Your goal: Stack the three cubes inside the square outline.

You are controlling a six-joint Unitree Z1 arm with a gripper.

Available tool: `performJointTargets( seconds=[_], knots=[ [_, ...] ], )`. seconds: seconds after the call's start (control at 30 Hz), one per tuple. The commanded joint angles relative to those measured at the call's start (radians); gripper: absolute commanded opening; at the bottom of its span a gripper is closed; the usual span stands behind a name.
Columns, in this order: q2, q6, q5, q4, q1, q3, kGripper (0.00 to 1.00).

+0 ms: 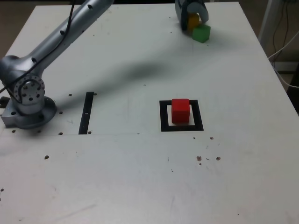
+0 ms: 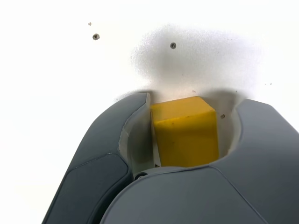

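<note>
Going left to right in the exterior view, we find the red cube (image 1: 180, 110) sitting inside the square outline (image 1: 164, 116), then the gripper (image 1: 192, 19) at the table's far edge, with the green cube (image 1: 201, 33) just beside it. We judge these blocks light, rigid and smooth, best pinched on opposite flat faces. Our jaws sit narrow around the yellow cube (image 2: 186, 131), which nearly fills the gap between them.

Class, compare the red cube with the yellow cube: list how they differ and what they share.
The red cube sits inside the square outline; the yellow cube is at the table's far edge. The red cube stands free; the yellow cube is between the gripper's fingers. Both look equal-sized.
</note>
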State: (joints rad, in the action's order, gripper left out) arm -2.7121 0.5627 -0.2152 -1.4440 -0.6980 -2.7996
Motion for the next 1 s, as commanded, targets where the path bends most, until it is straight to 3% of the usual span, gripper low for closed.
performJointTargets(
  seconds=[0.0, 0.33, 0.63, 0.97],
  knots=[
    [-0.004, -0.001, 0.008, 0.008, 0.002, -0.024, 0.3],
    [-0.002, -0.001, 0.024, 0.003, 0.007, -0.016, 0.29],
    [0.055, 0.004, -0.001, -0.013, 0.012, -0.042, 0.29],
    [0.184, 0.051, 0.002, -0.138, 0.05, -0.037, 0.29]
  ],
)
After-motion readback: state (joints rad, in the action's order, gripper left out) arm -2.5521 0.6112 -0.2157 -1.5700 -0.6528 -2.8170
